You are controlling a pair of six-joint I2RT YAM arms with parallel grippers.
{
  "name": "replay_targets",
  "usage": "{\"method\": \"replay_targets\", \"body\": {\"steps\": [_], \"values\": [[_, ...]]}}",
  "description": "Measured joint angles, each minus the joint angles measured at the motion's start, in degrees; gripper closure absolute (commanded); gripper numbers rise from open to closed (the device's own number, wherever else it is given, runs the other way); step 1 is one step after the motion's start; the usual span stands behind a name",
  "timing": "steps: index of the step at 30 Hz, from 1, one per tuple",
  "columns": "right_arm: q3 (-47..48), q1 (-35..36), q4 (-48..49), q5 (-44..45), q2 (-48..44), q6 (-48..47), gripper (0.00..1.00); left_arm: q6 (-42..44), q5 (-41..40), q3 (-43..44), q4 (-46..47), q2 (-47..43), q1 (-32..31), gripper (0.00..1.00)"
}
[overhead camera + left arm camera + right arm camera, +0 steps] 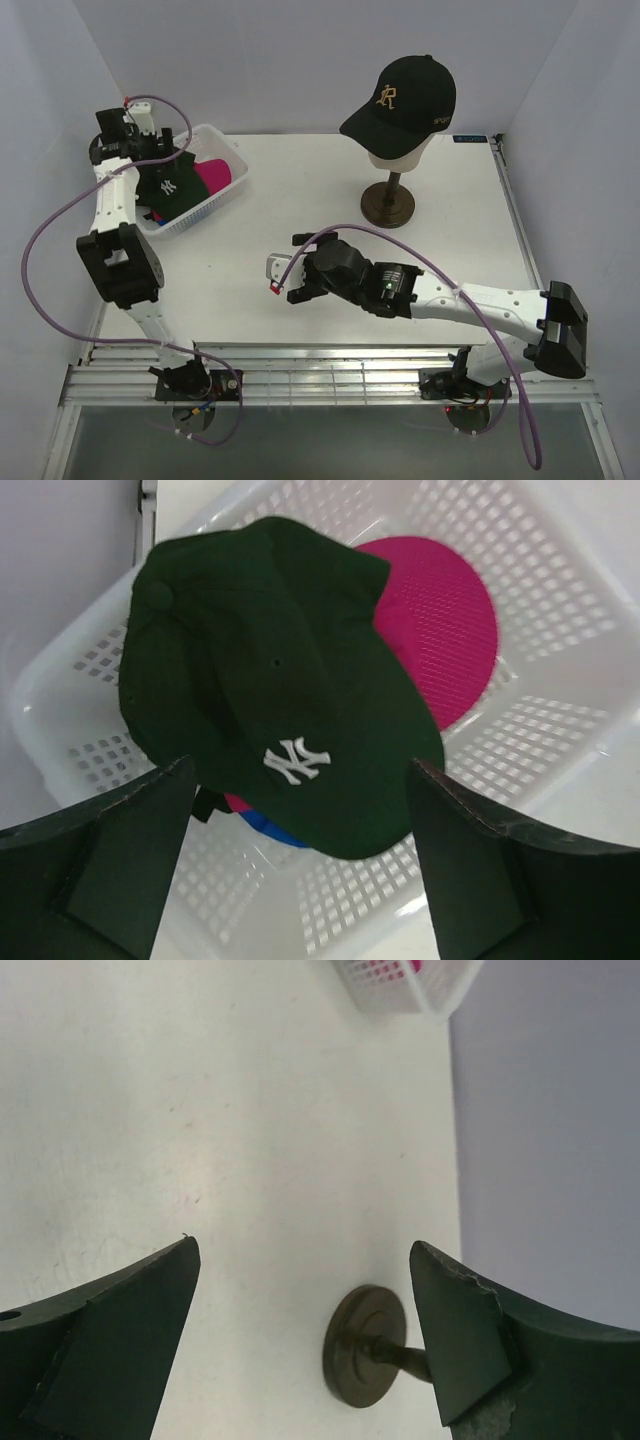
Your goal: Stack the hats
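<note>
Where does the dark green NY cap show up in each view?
Top external: dark green NY cap, upper left, in the white mesh basket.
Left wrist: centre, over the magenta cap.
Right wrist: not in it.
Shared landmark: that basket, in all three.

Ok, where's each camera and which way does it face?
Top: above and behind, looking down on the table; left arm, right arm show.
Left wrist: over the basket, looking down at the green cap; its open fingers show.
Right wrist: over the table, facing stand and basket; open fingers show.
Shared: all three see the basket.
</note>
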Motion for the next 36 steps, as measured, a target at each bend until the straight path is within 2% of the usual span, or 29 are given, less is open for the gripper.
{"method": "replay_targets", "body": {"steps": [5,7,8,9,12,13,23,31,36], "values": [[-3.54,-0.26,-0.13,-0.02,1.70,4.63,0.08,0.72,-6.14,9.88,-0.20,16.52,-0.22,0.05],[-4.31,-0.44,0.55,-0.04,1.68,5.97,0.07,0.59,-8.37,14.51,0.00,21.66,-0.24,0.09],[-4.79,-0.59,1.20,-0.20,1.68,6.58,0.07,0.44,-9.38,16.74,-0.17,23.56,-0.24,0.14],[-5.27,-0.74,1.53,-0.31,1.68,7.21,0.07,0.15,-10.32,18.32,0.22,24.92,-0.24,0.33],[-6.29,-1.16,2.12,-0.61,1.70,8.46,0.07,-1.05,-11.61,20.24,0.72,26.21,-0.33,0.74],[-6.54,-1.25,2.32,-0.68,1.75,8.72,0.06,-1.25,-11.67,20.24,0.94,26.18,-0.37,0.93],[-6.54,-1.62,2.97,-0.70,2.29,9.90,0.07,-3.15,-9.38,13.77,2.51,19.76,-0.44,0.98],[-4.44,-1.62,3.10,0.26,2.27,9.40,0.07,-2.73,-7.76,13.66,2.34,6.12,-0.37,0.98],[-3.21,-1.60,5.64,2.36,2.27,6.97,0.07,-3.41,-3.37,14.62,1.70,-0.09,-0.35,1.00]]}}
